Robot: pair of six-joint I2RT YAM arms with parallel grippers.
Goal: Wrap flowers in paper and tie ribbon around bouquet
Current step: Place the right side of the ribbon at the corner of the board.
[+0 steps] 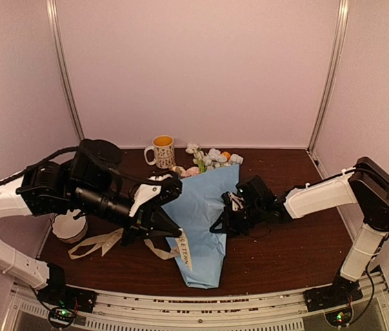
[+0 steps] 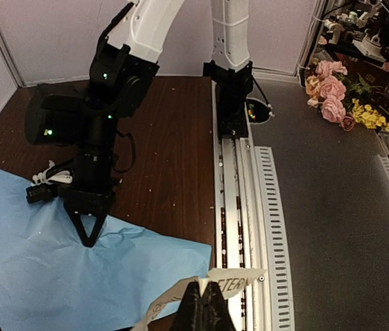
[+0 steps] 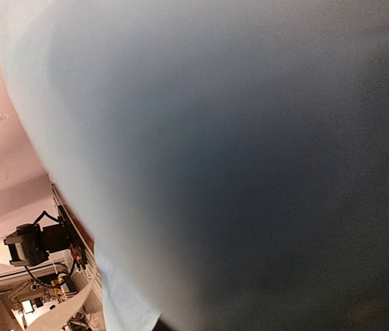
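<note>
Obs: bouquet [image 1: 205,207] lies on worktop [image 1: 298,241], flowers [image 1: 212,158] toward the far wall, near mug [image 1: 163,150]. The left jaws are pinched shut on ribbon [image 2: 234,281] (lettering visible) by the paper [image 2: 43,262]. The right jaws are closed on the paper's edge; right wrist view mostly blue.

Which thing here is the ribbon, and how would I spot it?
Start at the blue paper cone in the middle of the brown table. Across its left edge runs the ribbon, pinched by the left end effector. Unlike the paper, it is a narrow cream band printed with dark letters.
</note>
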